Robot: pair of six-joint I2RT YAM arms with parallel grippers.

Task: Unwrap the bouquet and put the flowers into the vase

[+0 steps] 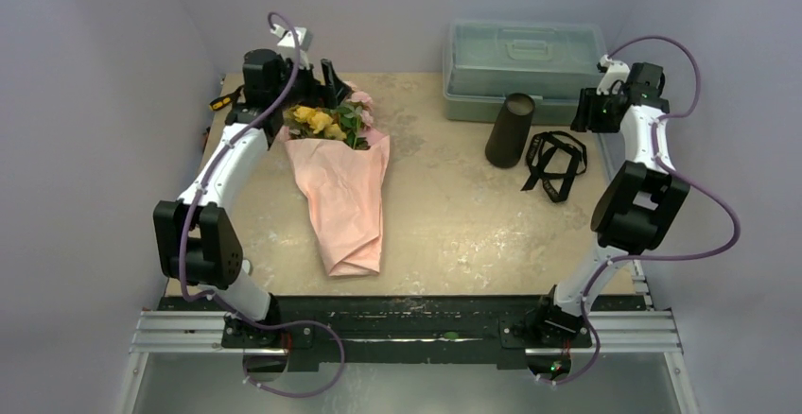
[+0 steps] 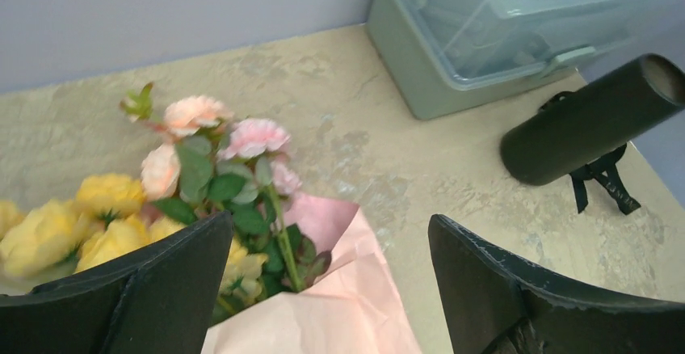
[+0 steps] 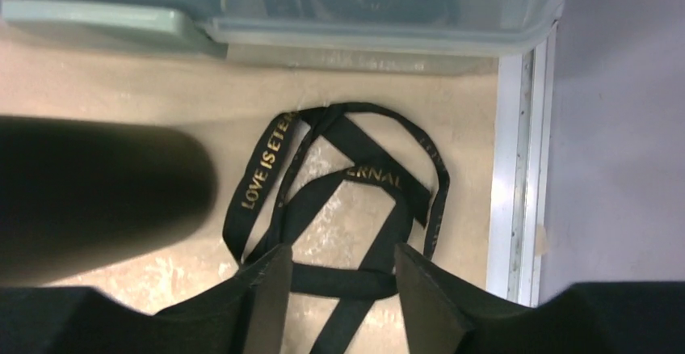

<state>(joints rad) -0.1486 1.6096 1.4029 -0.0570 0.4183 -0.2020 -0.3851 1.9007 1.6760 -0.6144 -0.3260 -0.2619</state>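
The bouquet (image 1: pixel 339 182) was found lying on the worktop (image 1: pixel 444 215) left of centre, untied yet still wrapped in pink paper (image 1: pixel 348 215), with none of its flowers (image 1: pixel 326 121) placed in the vase (image 1: pixel 511 130), the left claw (image 2: pixel 331 221) held wide over them and the right claw (image 3: pixel 341 250) parted, empty, above the shed ribbon (image 1: pixel 553 161).

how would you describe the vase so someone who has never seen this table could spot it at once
Find the translucent grey-green lidded plastic box at the far right of the table. Just in front of it stands the vase, with a black ribbon lying flat to its right. It is the only plain dark tube, with no lettering or lid.
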